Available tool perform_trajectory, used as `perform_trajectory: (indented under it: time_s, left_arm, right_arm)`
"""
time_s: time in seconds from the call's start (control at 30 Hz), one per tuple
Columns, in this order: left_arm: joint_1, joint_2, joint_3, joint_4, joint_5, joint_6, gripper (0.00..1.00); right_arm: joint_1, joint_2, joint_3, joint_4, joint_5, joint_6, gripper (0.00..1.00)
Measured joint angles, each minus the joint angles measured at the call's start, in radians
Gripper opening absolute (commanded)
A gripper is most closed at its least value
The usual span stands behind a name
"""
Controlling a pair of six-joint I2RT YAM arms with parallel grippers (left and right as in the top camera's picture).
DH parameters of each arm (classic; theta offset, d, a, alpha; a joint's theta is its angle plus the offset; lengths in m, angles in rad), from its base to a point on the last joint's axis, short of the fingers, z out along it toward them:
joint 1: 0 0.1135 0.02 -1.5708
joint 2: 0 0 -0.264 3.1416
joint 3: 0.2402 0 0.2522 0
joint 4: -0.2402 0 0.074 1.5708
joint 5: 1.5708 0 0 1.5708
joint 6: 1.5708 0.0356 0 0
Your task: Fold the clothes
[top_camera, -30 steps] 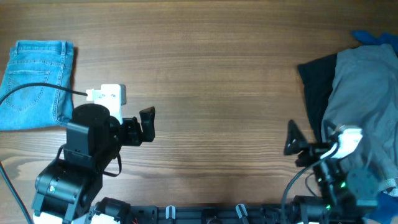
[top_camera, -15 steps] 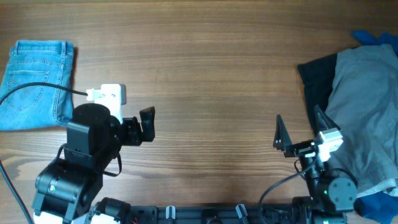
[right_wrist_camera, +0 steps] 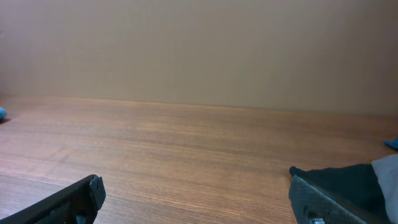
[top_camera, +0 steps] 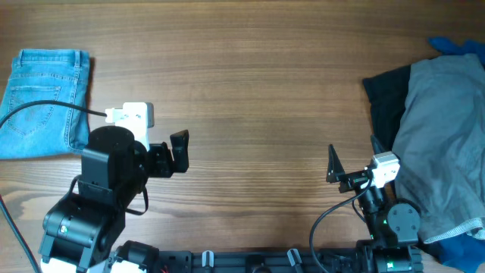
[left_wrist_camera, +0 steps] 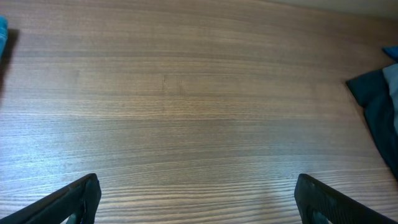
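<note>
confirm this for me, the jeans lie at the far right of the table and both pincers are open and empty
Not quite: the overhead view shows the jeans at the far left of the table, not the far right. The rest holds: the left pincer and the right pincer are open and empty.

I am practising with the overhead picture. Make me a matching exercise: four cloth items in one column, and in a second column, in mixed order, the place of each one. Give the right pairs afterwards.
Column one
1. jeans
2. grey garment
3. black fabric
4. bright blue fabric

Column two
A. at the far right corner, sticking out behind the grey garment
B. at the left end of the table, folded
C. at the right end, lying on top of the other cloth
D. at the right end, showing from under the grey garment on its left side

Pairs: 1-B, 2-C, 3-D, 4-A
</note>
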Motion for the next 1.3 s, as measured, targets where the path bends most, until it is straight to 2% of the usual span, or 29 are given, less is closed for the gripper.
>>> perform_trajectory:
  time_s: [1.3]
  left_arm:
    - [-0.001,-0.006,0.000,-0.005,-0.024,0.000,1.00]
  right_arm:
    - [0.000,0.000,0.000,0.000,0.000,0.000,1.00]
